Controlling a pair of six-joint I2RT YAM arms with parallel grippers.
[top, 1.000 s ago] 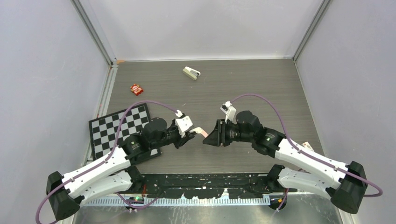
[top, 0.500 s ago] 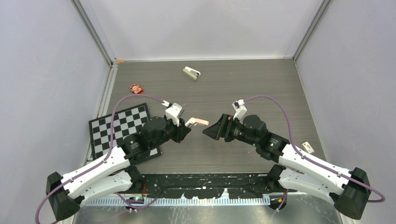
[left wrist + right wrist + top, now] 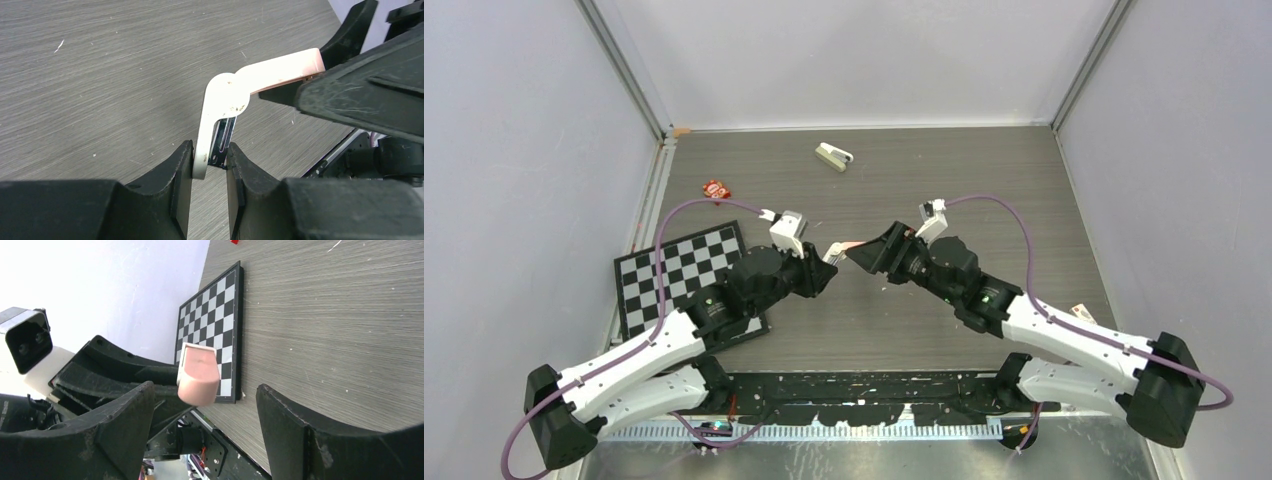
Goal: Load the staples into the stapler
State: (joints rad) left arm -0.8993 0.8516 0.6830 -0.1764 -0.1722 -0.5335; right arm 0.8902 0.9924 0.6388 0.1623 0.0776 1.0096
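Left gripper [image 3: 210, 152] clenched on pink-cream hinged stapler-like object [image 3: 225, 95], right of black-white checkered board [image 3: 654, 275]. Right gripper [image 3: 205, 395] released, jaws straddling its pink tip. Pale beige-green stapler [image 3: 833, 156] lies back-right of board, well apart from both grippers, axis diagonal.

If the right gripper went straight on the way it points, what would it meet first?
Likely the pink stapler, whose raised lid sits between the right gripper's open jaws. The left gripper holding it lies just behind. Depth is hard to judge.

Light: bright, even, overhead | Shadows: faint, soft on the table [image 3: 984, 190] | Right wrist: wall [image 3: 125, 285] blowing out white | Left wrist: near fingers [image 3: 170, 195] slightly soft
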